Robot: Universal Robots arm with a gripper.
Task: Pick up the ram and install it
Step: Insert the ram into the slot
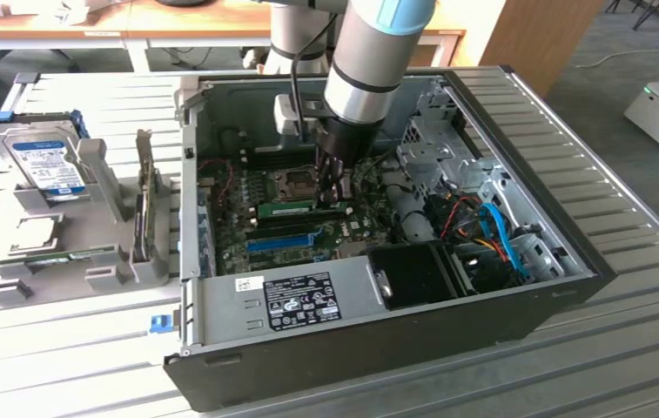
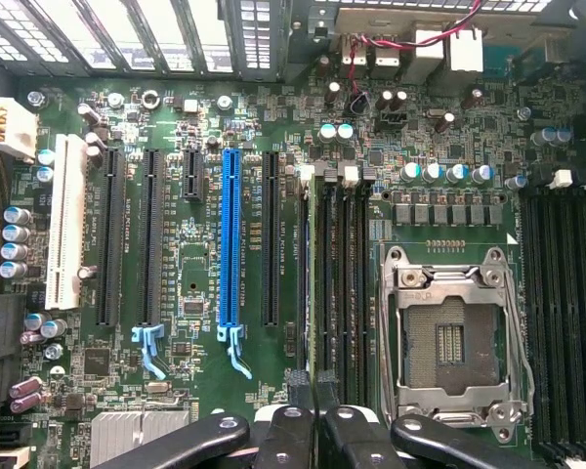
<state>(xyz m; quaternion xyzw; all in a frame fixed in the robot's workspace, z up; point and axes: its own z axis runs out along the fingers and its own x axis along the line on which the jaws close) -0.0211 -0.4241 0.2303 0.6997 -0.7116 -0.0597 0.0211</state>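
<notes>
- The hand (image 1: 332, 193) (image 2: 313, 396) is narrow. Its two dark, flat-faced fingers (image 2: 329, 401) are pinched on the ram (image 1: 294, 207) (image 2: 313, 274).
- The ram is a long, thin green board. The wrist view sees it edge-on as a slim line, standing in the black memory slot that lies nearest the long expansion slots.
- In the exterior view the ram reads as a green strip just below the square metal processor socket (image 1: 297, 183) (image 2: 449, 337), whose frame is bright and shiny.
- The motherboard (image 1: 253, 196) (image 2: 190, 244) is matte green and studded with small silver-topped cylinders.
- One glossy blue plastic slot (image 1: 279, 241) (image 2: 230, 234) runs among black ones, with a white slot (image 2: 66, 220) further off.
- The open computer case (image 1: 364, 340) has dark outer walls and a grey sheet-metal frame, and it sits on a ribbed pale surface (image 1: 608, 366).
- On the exterior view's left, a silver hard drive (image 1: 48, 165) with a blue-white label stands propped in a grey holder.
</notes>
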